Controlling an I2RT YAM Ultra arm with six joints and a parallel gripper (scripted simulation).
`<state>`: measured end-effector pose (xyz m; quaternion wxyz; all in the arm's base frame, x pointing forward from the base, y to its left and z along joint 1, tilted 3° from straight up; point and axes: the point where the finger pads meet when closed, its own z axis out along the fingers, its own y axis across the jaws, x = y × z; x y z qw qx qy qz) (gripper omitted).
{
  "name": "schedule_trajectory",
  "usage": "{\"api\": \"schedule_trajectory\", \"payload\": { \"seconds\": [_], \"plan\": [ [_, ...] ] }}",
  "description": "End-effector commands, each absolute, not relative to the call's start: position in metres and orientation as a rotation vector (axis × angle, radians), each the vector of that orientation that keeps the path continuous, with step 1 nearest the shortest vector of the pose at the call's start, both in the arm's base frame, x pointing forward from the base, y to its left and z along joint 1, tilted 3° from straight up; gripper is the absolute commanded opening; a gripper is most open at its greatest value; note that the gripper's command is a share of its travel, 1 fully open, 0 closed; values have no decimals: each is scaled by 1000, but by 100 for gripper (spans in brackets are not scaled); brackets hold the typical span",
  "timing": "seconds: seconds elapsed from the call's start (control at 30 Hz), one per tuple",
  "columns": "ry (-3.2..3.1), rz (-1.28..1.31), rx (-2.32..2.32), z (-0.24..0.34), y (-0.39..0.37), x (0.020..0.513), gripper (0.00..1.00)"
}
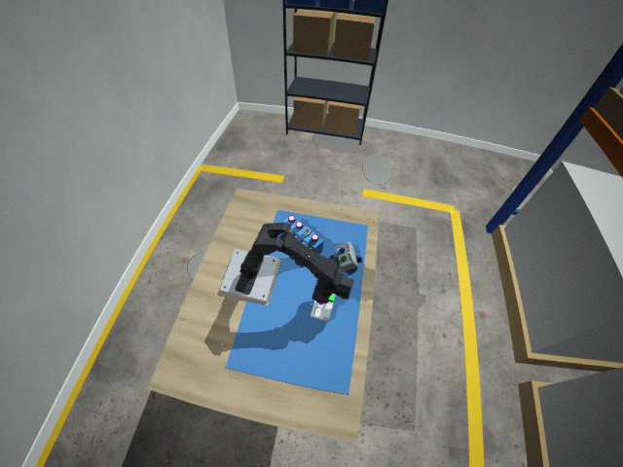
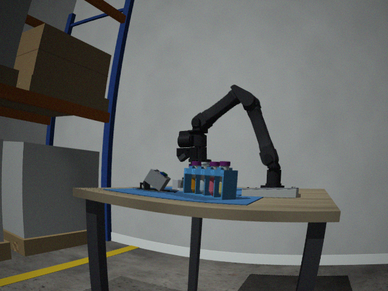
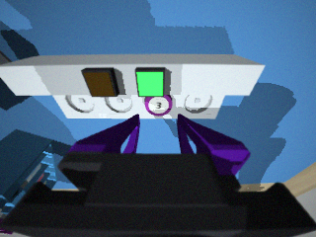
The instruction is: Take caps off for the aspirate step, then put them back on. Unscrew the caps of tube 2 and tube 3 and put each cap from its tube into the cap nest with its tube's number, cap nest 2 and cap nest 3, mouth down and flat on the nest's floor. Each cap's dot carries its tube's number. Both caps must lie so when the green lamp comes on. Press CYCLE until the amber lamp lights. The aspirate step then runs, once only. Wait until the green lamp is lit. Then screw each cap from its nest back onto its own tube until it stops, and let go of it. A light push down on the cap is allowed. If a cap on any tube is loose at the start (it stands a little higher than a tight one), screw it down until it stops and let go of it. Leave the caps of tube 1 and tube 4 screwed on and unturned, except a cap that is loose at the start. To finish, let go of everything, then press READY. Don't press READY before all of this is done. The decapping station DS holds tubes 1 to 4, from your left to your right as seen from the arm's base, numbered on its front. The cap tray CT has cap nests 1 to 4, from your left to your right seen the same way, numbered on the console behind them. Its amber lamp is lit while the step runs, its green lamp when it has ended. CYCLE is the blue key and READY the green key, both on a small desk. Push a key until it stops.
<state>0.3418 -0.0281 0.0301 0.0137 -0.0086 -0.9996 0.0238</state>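
In the wrist view the white cap tray (image 3: 133, 86) lies just ahead of my gripper (image 3: 158, 118). Its green lamp (image 3: 150, 82) is lit and its amber lamp (image 3: 100, 83) is dark. A purple cap with a dot marked 3 (image 3: 158, 105) sits in the third nest, and the other three nests are empty. My purple fingers stand apart with nothing between them, low over the tray, their tips just short of the cap on either side. In the top view the blue tube station (image 1: 303, 231) has three purple caps on, and one tube (image 1: 307, 233) is open.
The small key desk (image 1: 347, 256), with a blue and a green key, stands between the station and the tray (image 1: 321, 310). The arm's base plate (image 1: 249, 276) is at the mat's edge. In the exterior view the station (image 2: 210, 181) hides my fingers.
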Motion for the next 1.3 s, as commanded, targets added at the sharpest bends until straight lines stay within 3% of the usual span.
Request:
{"api": "schedule_trajectory", "payload": {
  "seconds": [0.0, 1.27],
  "plan": [
    [-3187, 80, -24, 33, -29, 359, 47],
    [-3187, 80, -24, 13, -30, 357, 47]
  ]
}}
